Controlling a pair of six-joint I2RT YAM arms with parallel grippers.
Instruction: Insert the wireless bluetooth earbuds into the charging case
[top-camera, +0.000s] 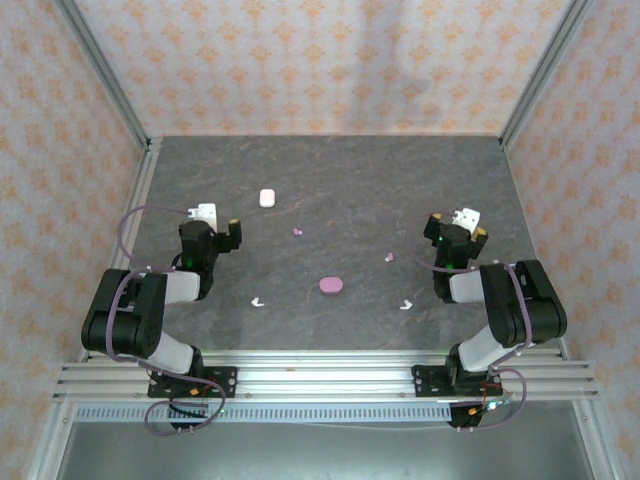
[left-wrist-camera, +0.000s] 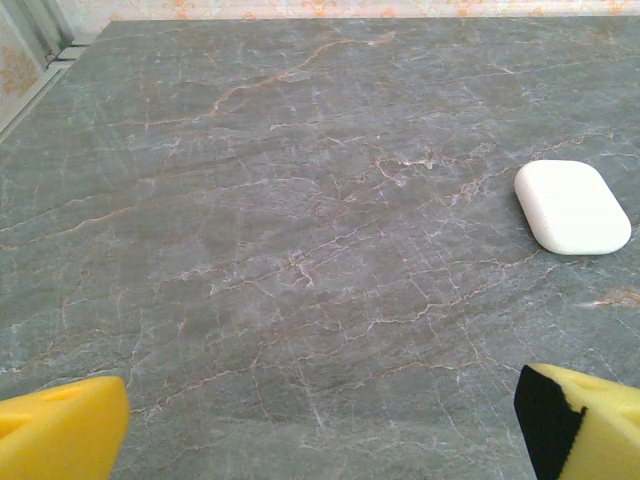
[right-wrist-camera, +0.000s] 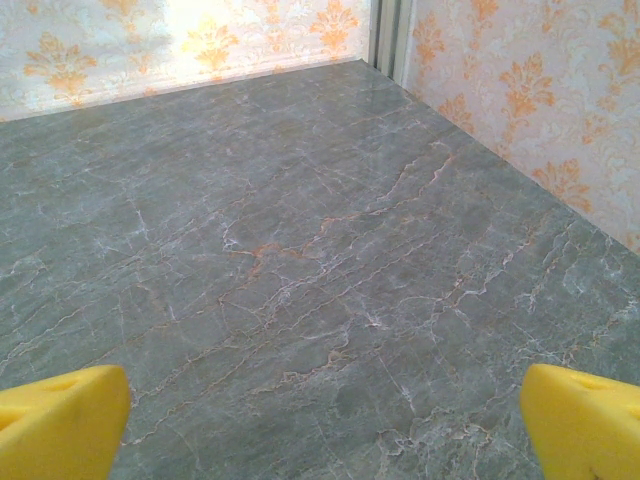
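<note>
So, my left arm (top-camera: 130, 315) and right arm (top-camera: 522, 300) are both folded up close to their bases, elbows tucked back, wrists poking forward. My left gripper (top-camera: 217, 224) has its jaws spread wide with nothing in them, yellow fingertips (left-wrist-camera: 60, 432) far apart. The right gripper (top-camera: 457, 226) is the same: wide open and empty.
</note>
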